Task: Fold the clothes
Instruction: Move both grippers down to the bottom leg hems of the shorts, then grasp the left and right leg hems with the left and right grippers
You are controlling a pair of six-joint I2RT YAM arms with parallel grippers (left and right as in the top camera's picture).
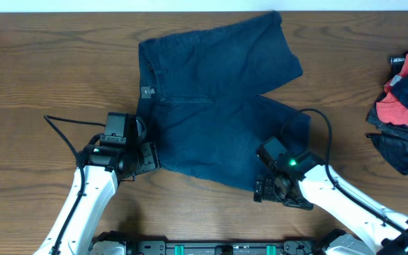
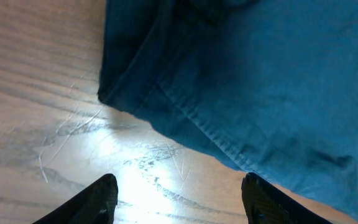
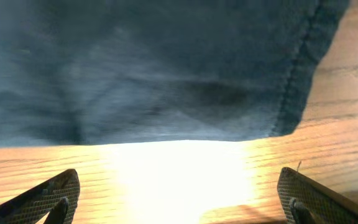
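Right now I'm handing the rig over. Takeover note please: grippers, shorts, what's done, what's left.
Left gripper: open, empty, at the near left corner of the shorts.
Right gripper: open, empty, just short of the near leg's hem.
The shorts lie spread flat on the table, unfolded.
Done: both grippers lined up along the near edge.
Left: grasp, then every fold.

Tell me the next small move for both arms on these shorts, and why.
Probably ease both forward to the near edge. The left gripper and right gripper are open, with only bare table between their fingers, and the shorts lie flat just ahead, ungrasped.
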